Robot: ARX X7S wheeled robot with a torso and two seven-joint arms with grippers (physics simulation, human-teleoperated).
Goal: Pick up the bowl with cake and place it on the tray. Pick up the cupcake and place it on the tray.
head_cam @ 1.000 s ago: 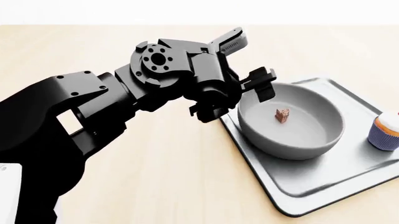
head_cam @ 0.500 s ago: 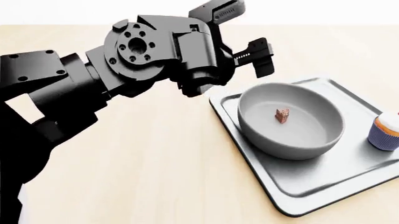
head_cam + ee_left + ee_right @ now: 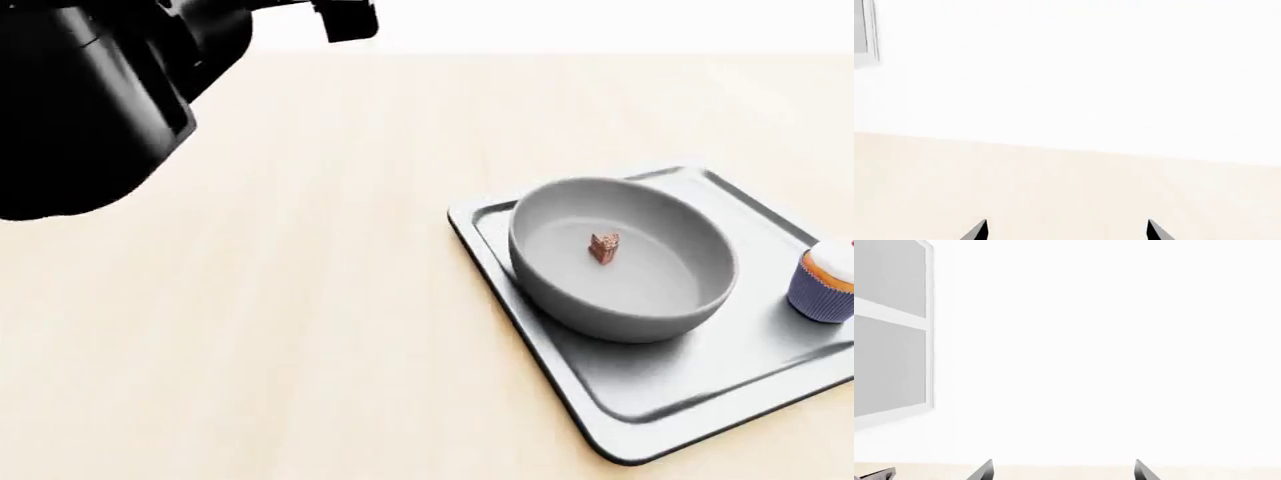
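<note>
The wide grey bowl sits on the silver tray at the right, with the tiny brown cake inside it. The cupcake with purple-blue wrapper and white frosting stands on the tray at the right edge of the head view, partly cut off. My left arm is raised at the top left of the head view, far from the tray. My left gripper is open and empty, only its fingertips showing over bare table. My right gripper is open and empty, facing a white wall; it is out of the head view.
The light wooden table stretches to the left and in front of the tray. A grey window panel shows on the wall in the right wrist view, and a sliver of one in the left wrist view.
My left arm has lifted up and swung left, away from the bowl's rim to the top left corner. The bowl, cake and cupcake stay in place on the tray.
</note>
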